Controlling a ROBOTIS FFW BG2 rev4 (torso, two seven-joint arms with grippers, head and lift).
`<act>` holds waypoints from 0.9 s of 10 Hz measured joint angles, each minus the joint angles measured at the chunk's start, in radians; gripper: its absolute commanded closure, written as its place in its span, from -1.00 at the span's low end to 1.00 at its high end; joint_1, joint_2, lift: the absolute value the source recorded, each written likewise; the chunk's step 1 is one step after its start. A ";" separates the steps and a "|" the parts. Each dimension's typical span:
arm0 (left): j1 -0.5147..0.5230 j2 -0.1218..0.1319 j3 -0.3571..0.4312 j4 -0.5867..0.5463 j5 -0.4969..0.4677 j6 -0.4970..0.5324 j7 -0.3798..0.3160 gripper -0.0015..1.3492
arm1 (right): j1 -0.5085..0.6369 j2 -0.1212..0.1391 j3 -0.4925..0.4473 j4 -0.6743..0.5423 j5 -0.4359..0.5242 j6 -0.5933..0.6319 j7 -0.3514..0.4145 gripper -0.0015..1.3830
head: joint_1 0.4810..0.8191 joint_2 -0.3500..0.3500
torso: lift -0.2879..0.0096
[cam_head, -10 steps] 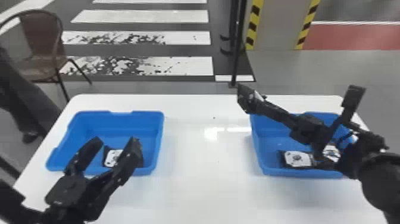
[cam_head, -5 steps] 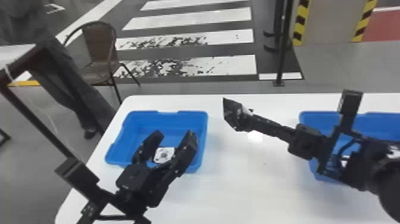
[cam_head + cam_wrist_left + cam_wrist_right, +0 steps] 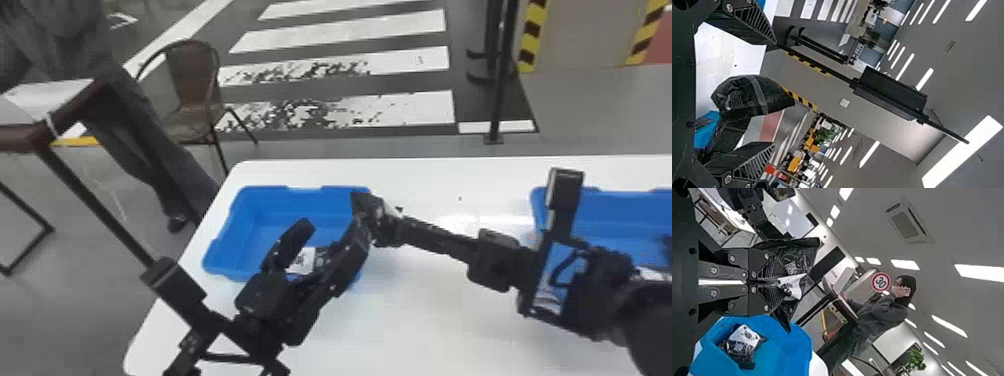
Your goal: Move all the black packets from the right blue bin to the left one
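One white tabletop (image 3: 425, 325). Two blue bins on it: left bin (image 3: 265, 210); right bin (image 3: 625, 220), partly behind the right arm (image 3: 600, 285). Two black end effectors: left end effector (image 3: 333, 227), fingers apart, seen against the left bin; right end effector (image 3: 392, 222), fingers clamped on a black packet (image 3: 799, 260), seen at the left bin's right-hand edge. One further packet, white-labelled (image 3: 744, 344), lying inside the left bin.
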 measured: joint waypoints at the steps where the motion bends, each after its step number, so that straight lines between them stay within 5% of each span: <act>1: -0.001 0.000 0.000 0.003 0.001 0.003 0.000 -0.82 | 0.000 -0.001 0.023 -0.003 -0.015 -0.001 0.000 0.61 | 0.27 0.88 | -0.01; 7: -0.008 0.000 -0.006 0.015 -0.012 0.009 0.002 -0.81 | -0.006 -0.006 0.098 -0.015 -0.052 0.001 -0.002 0.61 | 0.27 1.00 | -0.01; 8: -0.010 0.000 -0.006 0.015 -0.015 0.009 0.002 -0.60 | -0.012 -0.007 0.112 -0.013 -0.058 0.002 -0.002 0.61 | 0.27 1.00 | -0.01; 9: -0.010 0.000 -0.006 0.015 -0.025 -0.002 0.003 0.20 | -0.015 -0.007 0.117 -0.011 -0.060 0.002 -0.001 0.61 | 0.27 1.00 | -0.01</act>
